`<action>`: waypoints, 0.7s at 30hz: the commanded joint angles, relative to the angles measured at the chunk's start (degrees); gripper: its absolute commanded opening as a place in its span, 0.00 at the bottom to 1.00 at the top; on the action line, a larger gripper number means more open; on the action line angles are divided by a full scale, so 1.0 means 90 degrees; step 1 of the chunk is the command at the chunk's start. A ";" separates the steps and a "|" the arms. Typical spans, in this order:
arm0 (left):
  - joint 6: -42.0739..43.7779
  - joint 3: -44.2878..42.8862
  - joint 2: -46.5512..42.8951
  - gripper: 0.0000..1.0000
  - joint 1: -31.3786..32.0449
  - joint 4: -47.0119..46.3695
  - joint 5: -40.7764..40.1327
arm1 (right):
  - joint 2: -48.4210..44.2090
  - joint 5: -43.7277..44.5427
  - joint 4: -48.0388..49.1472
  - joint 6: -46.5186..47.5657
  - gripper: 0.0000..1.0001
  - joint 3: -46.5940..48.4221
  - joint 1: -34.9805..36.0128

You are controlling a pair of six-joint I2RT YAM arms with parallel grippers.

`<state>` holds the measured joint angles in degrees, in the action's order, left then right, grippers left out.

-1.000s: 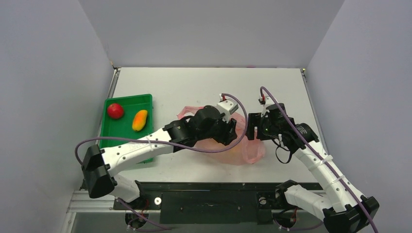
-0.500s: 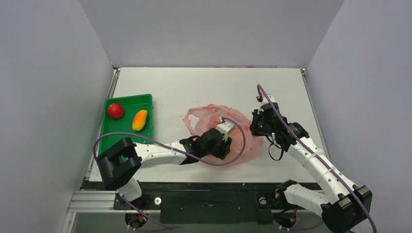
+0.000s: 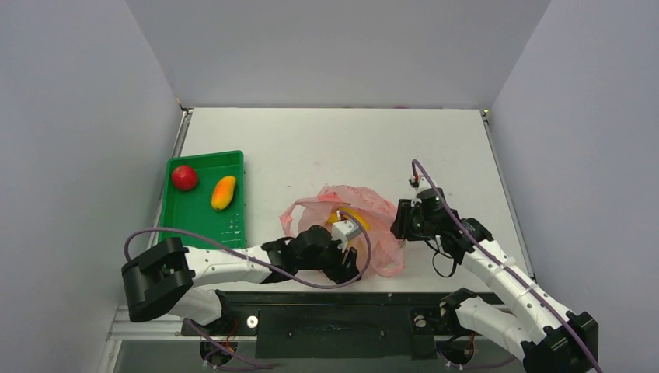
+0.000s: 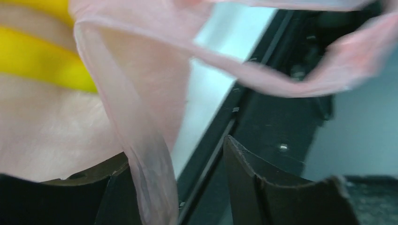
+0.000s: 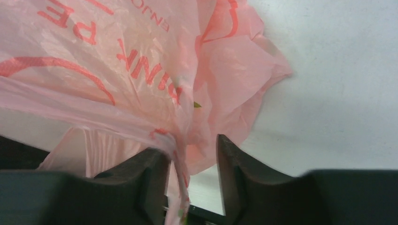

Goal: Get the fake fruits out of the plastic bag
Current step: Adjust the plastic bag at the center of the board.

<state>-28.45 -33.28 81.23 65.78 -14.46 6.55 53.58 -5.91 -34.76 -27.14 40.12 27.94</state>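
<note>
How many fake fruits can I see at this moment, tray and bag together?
3: a red round fruit and an orange-yellow fruit in the green tray, plus a yellow fruit showing inside the pink bag. The bag may hide more.

Arms (image 3: 233, 264) low and inward, left pincer (image 4: 177, 154) half open, right pincer (image 5: 191, 145) narrowly apart.

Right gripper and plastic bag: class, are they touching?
Touching. The right wrist view shows a strand of the plastic bag draped over one of the right gripper's fingers.
</note>
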 commanded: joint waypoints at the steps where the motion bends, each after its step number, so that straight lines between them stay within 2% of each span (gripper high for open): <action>1: 0.0659 -0.1133 -0.0803 0.50 -0.0062 0.0530 0.1270 | -0.0482 -0.0042 -0.0085 -0.0226 0.49 0.0061 0.0113; 2: 0.0694 -0.1281 -0.0930 0.51 -0.0082 0.0697 0.1461 | -0.0553 0.0031 -0.0213 -0.0510 0.55 0.0077 0.0130; 3: 0.0694 -0.1554 -0.0989 0.52 -0.0150 0.1042 0.1466 | -0.0577 0.0027 -0.0250 -0.0691 0.67 0.0082 0.0155; 5: 0.0505 -0.1777 -0.1122 0.52 -0.0362 0.1305 0.1565 | -0.0544 -0.0165 -0.0297 -0.1289 0.78 0.0033 0.0254; 9: -0.0240 -0.1661 -0.1313 0.53 -0.0883 0.1132 0.1966 | -0.0532 0.0168 -0.0096 -0.2683 0.83 -0.0190 0.0809; 10: -0.0348 -0.1587 -0.1321 0.53 -0.0981 0.0958 0.2392 | -0.0572 0.0247 0.0039 -0.3051 0.83 -0.0224 0.0893; 13: -0.0294 -0.1556 -0.1271 0.54 -0.1018 0.1002 0.3122 | -0.0742 0.0516 0.0529 -0.3646 0.84 -0.0566 0.1072; 16: -0.0047 -0.1545 -0.1418 0.55 -0.1029 0.1439 0.3040 | -0.0805 0.0621 0.0841 -0.3953 0.82 -0.0771 0.1089; 18: 0.0263 -0.1638 -0.1498 0.56 -0.1045 0.1955 0.3120 | -0.0890 0.0635 0.0962 -0.3920 0.76 -0.1025 0.1090; 20: 0.0666 -0.1845 -0.1541 0.56 -0.1057 0.2745 0.3041 | -0.1007 0.0958 0.0723 -0.3715 0.55 -0.1093 0.1089; 21: 0.0761 -0.1925 -0.1582 0.57 -0.1058 0.3035 0.2536 | -0.1106 0.1213 0.0559 -0.3636 0.31 -0.1095 0.1092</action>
<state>-27.57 -47.20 69.47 56.51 1.52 31.51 46.15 -1.93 -30.39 -58.78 31.14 37.34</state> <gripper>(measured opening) 0.564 0.590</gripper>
